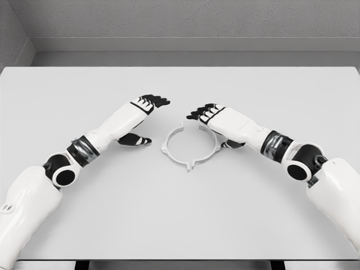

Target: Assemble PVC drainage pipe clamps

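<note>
White arms low on pale grey worktop (180,225). White plastic ring-shaped pipe clamp (190,147) looks open at the top, lying flat between hands. Left hand (147,112) released, fingers spread, empty. Right hand (209,115) also released, touching clamp rim. Assembly not complete, judging by open ring.

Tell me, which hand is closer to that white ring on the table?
Right. The right hand hangs just over the white ring's upper right edge; the left hand sits further off to its upper left.

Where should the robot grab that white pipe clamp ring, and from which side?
Probably the right rim of the clamp ring, pinched from above: it lies flat on the table, so only the thin band is graspable, and the right hand sits nearest.
</note>
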